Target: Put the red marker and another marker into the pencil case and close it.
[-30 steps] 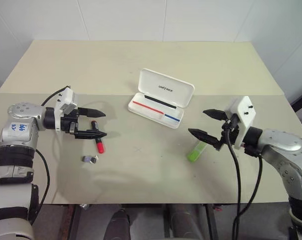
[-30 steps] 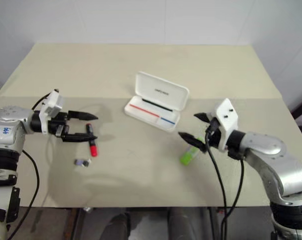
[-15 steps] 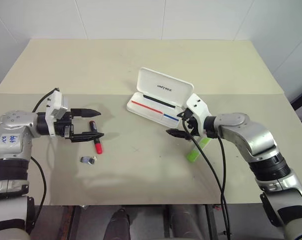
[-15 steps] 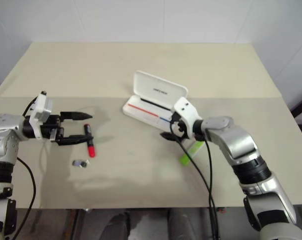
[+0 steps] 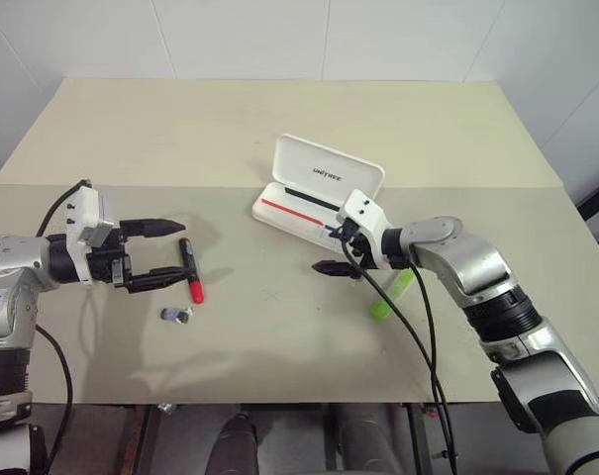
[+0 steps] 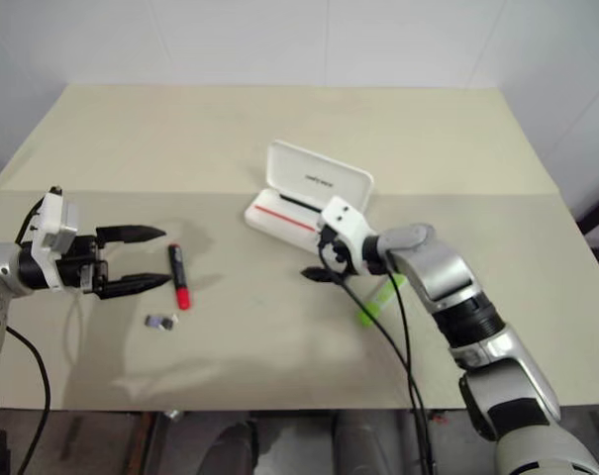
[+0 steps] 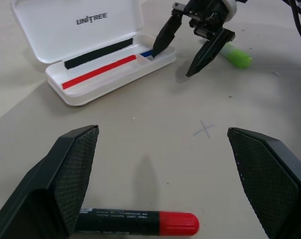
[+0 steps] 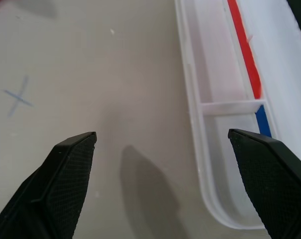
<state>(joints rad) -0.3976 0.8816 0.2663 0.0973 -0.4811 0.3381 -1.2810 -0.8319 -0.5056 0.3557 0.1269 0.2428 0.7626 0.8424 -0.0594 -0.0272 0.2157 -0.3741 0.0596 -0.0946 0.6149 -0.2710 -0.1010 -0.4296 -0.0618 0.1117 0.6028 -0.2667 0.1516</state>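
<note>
Meanwhile both grippers, left [image 5: 165, 251] and right [image 5: 329, 251], gape wide and empty over bare table [image 5: 279, 346], the right beside the open case's [image 5: 319, 195] front rim, partly hiding the highlighter [image 5: 392, 294].

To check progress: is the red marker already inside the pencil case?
No, the red marker lies on the table, apart from the open pencil case.

Glossy white plastic pencil case [image 5: 319, 198]
</note>
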